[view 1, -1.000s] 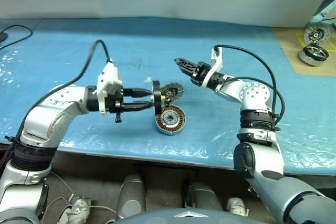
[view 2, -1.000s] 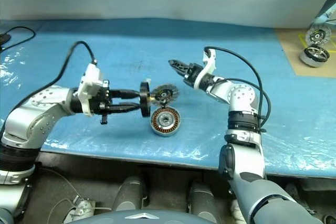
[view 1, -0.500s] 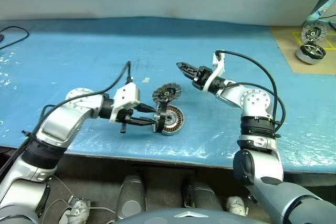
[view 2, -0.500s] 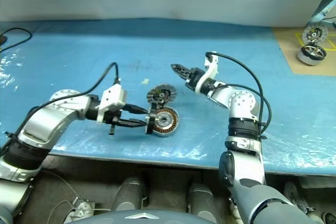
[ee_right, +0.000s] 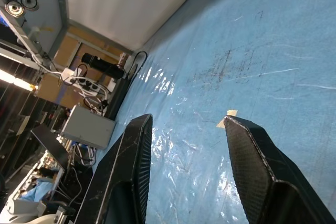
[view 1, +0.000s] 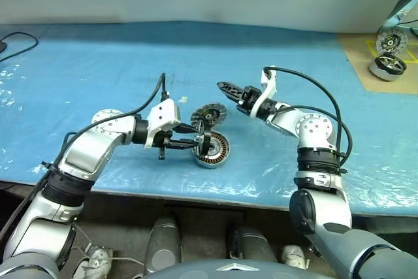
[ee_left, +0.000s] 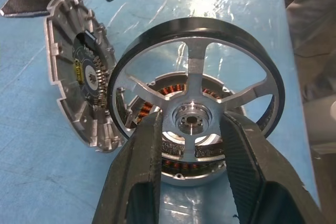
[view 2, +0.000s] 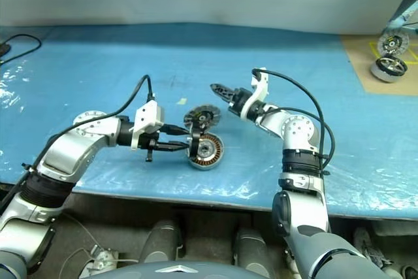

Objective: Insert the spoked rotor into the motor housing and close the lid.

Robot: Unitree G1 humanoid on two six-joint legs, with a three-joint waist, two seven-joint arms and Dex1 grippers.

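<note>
Left gripper (ee_left: 190, 129): its two fingers pinch the spoked rotor (ee_left: 197, 82) by the hub.
Rotor: on edge, just above the motor housing (view 1: 213, 148).
Lid (view 1: 209, 114): tipped up behind the housing.
Right gripper (view 1: 225, 87): fingers apart, holding nothing, above the blue table (view 1: 98, 63).

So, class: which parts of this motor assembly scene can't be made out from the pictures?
- Left wrist view: the copper-wound silver motor housing is mostly hidden behind the dark spoked rotor held by the left hand.
- Eye views: whether the rotor touches the housing is too small to tell.
- The hinged silvery lid's plain face is turned away.
</note>
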